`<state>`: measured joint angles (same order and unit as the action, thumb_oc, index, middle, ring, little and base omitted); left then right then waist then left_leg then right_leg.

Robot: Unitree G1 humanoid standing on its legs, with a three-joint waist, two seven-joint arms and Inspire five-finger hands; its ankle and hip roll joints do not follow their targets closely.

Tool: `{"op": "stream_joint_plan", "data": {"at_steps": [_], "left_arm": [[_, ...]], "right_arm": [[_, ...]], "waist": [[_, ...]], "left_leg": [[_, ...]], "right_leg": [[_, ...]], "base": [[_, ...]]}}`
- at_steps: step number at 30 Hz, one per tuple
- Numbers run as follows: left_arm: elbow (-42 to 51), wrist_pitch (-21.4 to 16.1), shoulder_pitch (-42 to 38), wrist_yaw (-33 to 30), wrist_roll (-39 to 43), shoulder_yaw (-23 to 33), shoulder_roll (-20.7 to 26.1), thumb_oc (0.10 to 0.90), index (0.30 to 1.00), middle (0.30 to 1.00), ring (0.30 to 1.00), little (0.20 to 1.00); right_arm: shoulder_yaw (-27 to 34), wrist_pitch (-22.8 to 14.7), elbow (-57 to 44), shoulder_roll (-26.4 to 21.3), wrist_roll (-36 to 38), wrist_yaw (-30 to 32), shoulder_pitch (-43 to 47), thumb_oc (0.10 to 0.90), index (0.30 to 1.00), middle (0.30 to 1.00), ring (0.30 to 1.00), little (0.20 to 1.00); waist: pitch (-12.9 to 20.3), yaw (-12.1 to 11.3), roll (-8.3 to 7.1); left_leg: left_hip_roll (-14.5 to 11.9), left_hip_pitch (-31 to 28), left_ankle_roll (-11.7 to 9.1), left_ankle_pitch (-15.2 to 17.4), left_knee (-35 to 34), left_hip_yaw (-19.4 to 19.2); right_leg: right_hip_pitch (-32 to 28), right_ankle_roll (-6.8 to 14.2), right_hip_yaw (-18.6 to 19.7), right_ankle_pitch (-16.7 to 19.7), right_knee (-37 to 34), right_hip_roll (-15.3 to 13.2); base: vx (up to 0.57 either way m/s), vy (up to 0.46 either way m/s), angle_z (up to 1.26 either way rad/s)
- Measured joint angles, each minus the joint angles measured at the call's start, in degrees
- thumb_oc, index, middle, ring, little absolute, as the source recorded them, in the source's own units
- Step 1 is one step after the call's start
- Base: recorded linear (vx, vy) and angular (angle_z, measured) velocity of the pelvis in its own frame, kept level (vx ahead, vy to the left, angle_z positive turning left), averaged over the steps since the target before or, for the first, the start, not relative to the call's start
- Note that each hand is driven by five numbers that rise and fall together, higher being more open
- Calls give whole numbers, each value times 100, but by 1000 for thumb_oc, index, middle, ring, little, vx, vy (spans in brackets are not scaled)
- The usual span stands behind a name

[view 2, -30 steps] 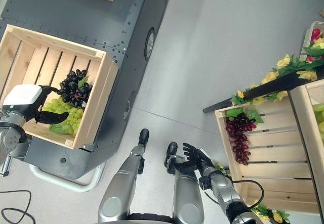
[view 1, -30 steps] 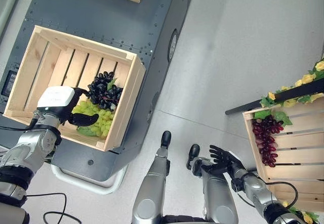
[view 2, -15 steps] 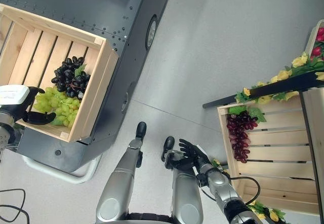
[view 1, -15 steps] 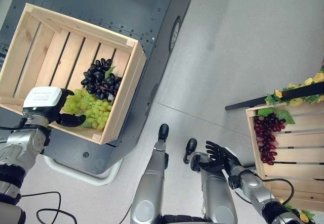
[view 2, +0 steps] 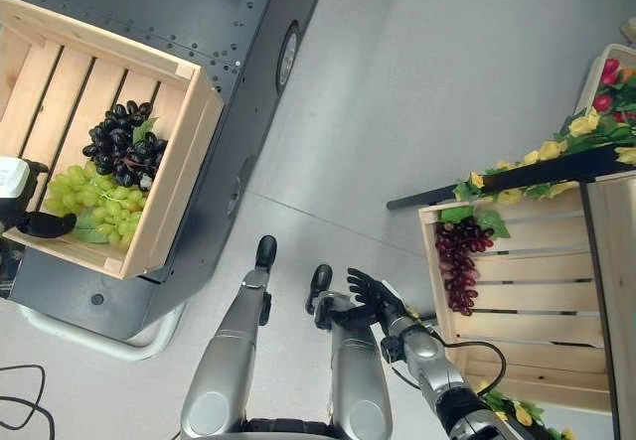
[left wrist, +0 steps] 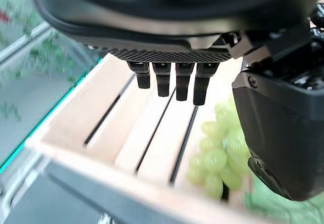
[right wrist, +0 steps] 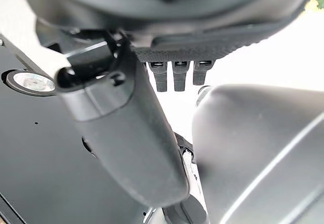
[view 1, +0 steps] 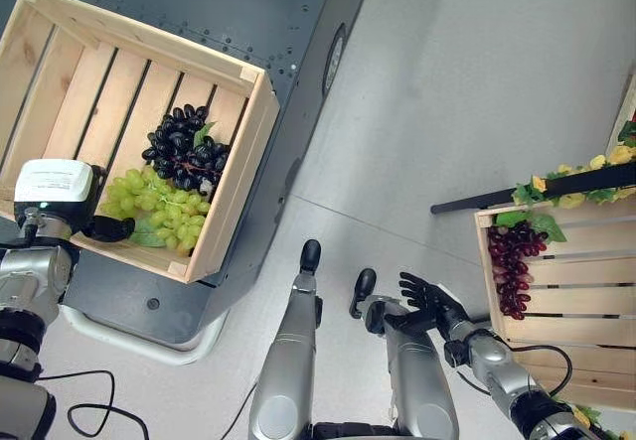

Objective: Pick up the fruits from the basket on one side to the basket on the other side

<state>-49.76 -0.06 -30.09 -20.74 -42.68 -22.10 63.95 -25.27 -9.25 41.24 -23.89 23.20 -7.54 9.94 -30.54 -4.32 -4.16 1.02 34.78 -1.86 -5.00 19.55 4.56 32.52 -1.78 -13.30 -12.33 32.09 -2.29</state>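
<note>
A wooden crate (view 1: pixel 235 184) on the left holds a bunch of black grapes (view 1: pixel 182 148) and a bunch of green grapes (view 1: pixel 161 208). My left hand (view 1: pixel 107 228) hovers over the crate's near corner, just left of the green grapes (left wrist: pixel 216 155). It is open, its fingers (left wrist: pixel 176 85) straight over the slats, and it holds nothing. A second crate (view 1: pixel 571 306) on the right holds red grapes (view 1: pixel 512 264). My right hand (view 1: pixel 429 299) hangs open and empty low down, to the left of that crate.
The left crate stands on a dark metal platform (view 1: pixel 298 23). A black bar with yellow flowers and leaves (view 1: pixel 568 184) runs along the right crate's far edge. Another wooden crate wall (view 2: pixel 611 291) adjoins on the right. Grey floor (view 1: pixel 437 92) lies between the two sides.
The camera has shifted. My left hand has drawn back from the green grapes toward the crate's near left edge. The right hand has stayed open in the same pose.
</note>
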Motion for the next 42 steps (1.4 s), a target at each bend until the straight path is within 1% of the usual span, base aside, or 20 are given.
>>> {"op": "stream_joint_plan", "data": {"at_steps": [2, 3, 8, 10, 18, 19, 22, 25, 27, 28, 31, 36, 42], "left_arm": [[1, 80, -45, -116, -48, -62, -7, 800, 900, 900, 900, 900], [-12, 159, -118, -148, -55, -191, -7, 800, 900, 900, 900, 900], [-35, 390, -189, -247, -56, -299, -26, 800, 900, 900, 900, 900], [-52, 543, -207, -256, -102, -377, -42, 800, 900, 900, 900, 900], [-145, 605, -251, -152, -279, -514, -131, 800, 900, 900, 900, 900], [-179, 621, -295, -104, -276, -619, -141, 800, 900, 900, 900, 900], [-197, 623, -350, 64, -276, -684, -143, 800, 900, 900, 900, 900], [-207, 603, -427, 95, -277, -800, -142, 800, 900, 900, 900, 900], [-200, 513, -517, 118, -281, -914, -142, 800, 900, 900, 900, 900], [-193, 396, -537, 163, -293, -911, -142, 800, 900, 900, 900, 900], [-101, 213, -569, 326, -349, -914, -116, 800, 900, 900, 900, 900], [100, 198, -571, 468, -361, -956, -26, 800, 900, 900, 900, 900], [166, 297, -563, 484, -364, -981, -29, 800, 900, 900, 900, 900]], "right_arm": [[-63, 2, 4, 26, 0, 0, -2, 800, 900, 900, 900, 900], [-83, 2, 4, 55, 0, 0, -5, 800, 900, 900, 900, 900], [-82, 2, 16, 148, 50, 0, -5, 800, 900, 900, 900, 900], [-81, 2, 14, 185, 52, 4, -4, 800, 900, 900, 900, 900], [-78, 2, 5, 191, 194, 4, 0, 800, 900, 900, 900, 900], [-79, 2, 4, 192, 195, 4, -1, 800, 900, 900, 900, 900], [-76, 2, -60, 191, 195, 5, 6, 800, 900, 900, 900, 900], [-76, 2, -94, 191, 196, 7, 7, 800, 900, 900, 900, 900], [-78, 2, -92, 192, 196, 7, 23, 800, 900, 900, 900, 900], [-75, 1, -94, 191, 196, 8, 28, 800, 900, 900, 900, 900], [-76, 0, -83, 191, 196, 9, 26, 800, 900, 900, 900, 900], [-75, 0, -85, 192, 195, 9, 26, 800, 900, 900, 900, 900], [-75, -4, -85, 193, 196, 12, 26, 800, 900, 900, 900, 900]], "waist": [[0, 12, -39], [1, 13, -62], [4, 33, -116], [5, 38, -130], [5, 77, -166], [6, 86, -167], [6, 134, -176], [5, 168, -185], [5, 169, -187], [5, 170, -190], [5, 165, -190], [5, 156, -190], [6, 147, -196]], "left_leg": [[-1, 0, 1, 1, 9, -1], [-1, 2, 1, 1, 18, -1], [-3, 4, 6, 4, 30, -8], [-7, 6, 15, 11, 35, -18], [-8, 59, 42, 32, 38, -37], [-7, 76, 43, 33, 37, -38], [-9, 146, 43, 32, 39, -41], [-9, 171, 43, 33, 41, -41], [-9, 171, 43, 33, 42, -40], [-10, 171, 43, 32, 41, -39], [-8, 171, 42, 31, 35, -39], [-1, 171, 42, 31, 27, -38], [0, 171, 42, 30, 30, -32]], "right_leg": [[-2, 8, 5, 6, -2, 1], [-4, 13, 4, 10, -2, 1], [-4, 23, 18, 17, -3, 6], [-2, 23, 27, 17, -10, 8], [31, 37, 45, 26, -53, 16], [46, 38, 47, 27, -54, 15], [116, 42, 47, 31, -53, 18], [140, 34, 46, 37, -53, 20], [140, 25, 46, 42, -56, 21], [140, 19, 45, 46, -58, 22], [140, 24, 44, 46, -60, 19], [140, 29, 40, 45, -58, 12], [136, 24, 33, 48, -59, 11]], "base": [[0, 0, 0], [0, 0, 0], [0, 0, 0], [0, 0, 0], [1, 4, 0], [0, 0, 0], [0, 0, 0], [0, 0, 0], [0, 0, 0], [0, 0, 0], [0, 0, 0], [0, 0, 0], [0, 0, 0]]}}
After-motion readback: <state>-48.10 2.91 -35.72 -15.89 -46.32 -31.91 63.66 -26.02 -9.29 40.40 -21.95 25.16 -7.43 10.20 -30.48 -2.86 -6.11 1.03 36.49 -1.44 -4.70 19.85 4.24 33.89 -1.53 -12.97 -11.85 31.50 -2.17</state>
